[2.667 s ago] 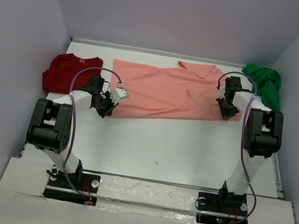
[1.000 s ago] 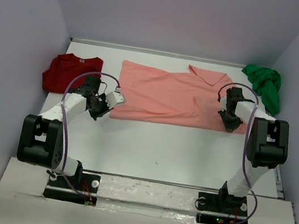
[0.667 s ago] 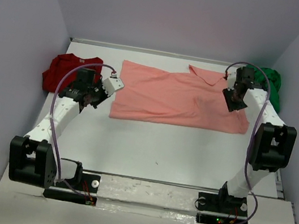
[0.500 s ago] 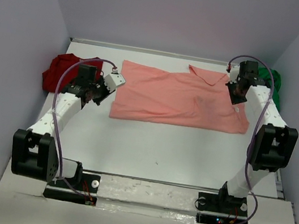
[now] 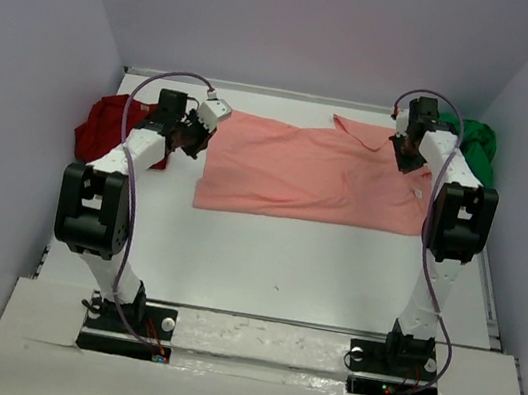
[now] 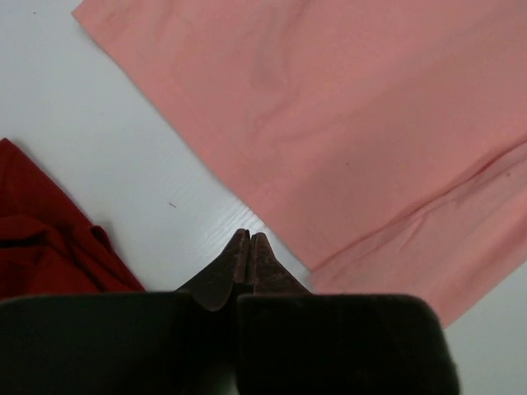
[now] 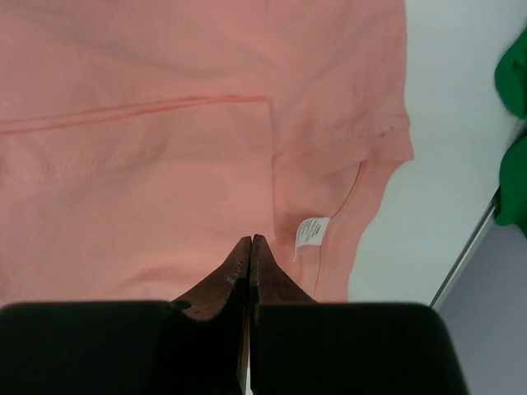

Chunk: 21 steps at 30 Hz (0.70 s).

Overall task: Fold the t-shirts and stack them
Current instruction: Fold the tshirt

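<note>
Two arms stand at the near edge of the white table (image 5: 284, 262), and three t-shirts lie beyond them, none folded and none stacked. The salmon-pink shirt (image 5: 299, 168) is spread flat across the middle. The dark red shirt (image 5: 102, 125) lies bunched at the far left and the green shirt (image 5: 482, 151) is heaped at the far right.

The left gripper (image 6: 248, 239) is clenched on nothing. Its tips point at bare table just beside the salmon-pink shirt's edge, between that shirt and the dark red one. The right gripper (image 7: 249, 242) is also pinched closed and empty, and sits over the salmon-pink shirt's right end.

Only the right wrist view shows a small white label (image 7: 310, 233) on the cloth just beside the tips — the overhead view shows it only as a speck. Neither wrist view shows whether the tips touch what lies below.
</note>
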Tool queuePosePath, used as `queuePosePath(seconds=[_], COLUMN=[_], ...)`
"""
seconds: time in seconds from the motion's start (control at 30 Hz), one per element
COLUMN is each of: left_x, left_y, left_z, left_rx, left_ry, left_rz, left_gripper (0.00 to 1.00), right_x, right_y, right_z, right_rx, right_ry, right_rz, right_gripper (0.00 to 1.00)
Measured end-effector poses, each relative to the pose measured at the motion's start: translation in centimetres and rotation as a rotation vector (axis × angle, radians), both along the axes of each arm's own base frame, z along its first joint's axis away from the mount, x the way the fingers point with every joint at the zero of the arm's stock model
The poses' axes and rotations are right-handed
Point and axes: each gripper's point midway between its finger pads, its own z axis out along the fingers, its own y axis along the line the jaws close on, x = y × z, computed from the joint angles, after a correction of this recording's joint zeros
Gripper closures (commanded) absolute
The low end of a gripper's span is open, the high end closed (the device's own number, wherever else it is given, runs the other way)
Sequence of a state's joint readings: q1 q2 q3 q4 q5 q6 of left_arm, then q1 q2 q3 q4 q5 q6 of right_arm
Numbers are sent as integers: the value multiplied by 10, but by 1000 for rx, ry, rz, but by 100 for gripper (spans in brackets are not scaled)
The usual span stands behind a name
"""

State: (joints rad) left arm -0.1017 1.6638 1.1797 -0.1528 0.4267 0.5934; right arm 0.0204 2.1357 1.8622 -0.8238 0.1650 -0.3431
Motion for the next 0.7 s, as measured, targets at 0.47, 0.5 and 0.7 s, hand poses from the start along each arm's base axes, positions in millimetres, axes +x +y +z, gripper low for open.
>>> queuePosePath(seconds=[0.47,0.5,0.7], left_x=[47,47,47], left_y=[-9,-9,-9], left_z=[-24,-26,-30], left_rx=[-63,-64,-65], left_ry=[38,45,54], left_rz=[56,57,61], left_gripper=[84,84,80], right_x=[96,101,110], right_y=[9,11,26], right_z=[28,26,-1], right_rx=[35,43,87], right_ry=[-204,-209,-173], right_rz=[33,40,99], right_gripper=[72,76,80])
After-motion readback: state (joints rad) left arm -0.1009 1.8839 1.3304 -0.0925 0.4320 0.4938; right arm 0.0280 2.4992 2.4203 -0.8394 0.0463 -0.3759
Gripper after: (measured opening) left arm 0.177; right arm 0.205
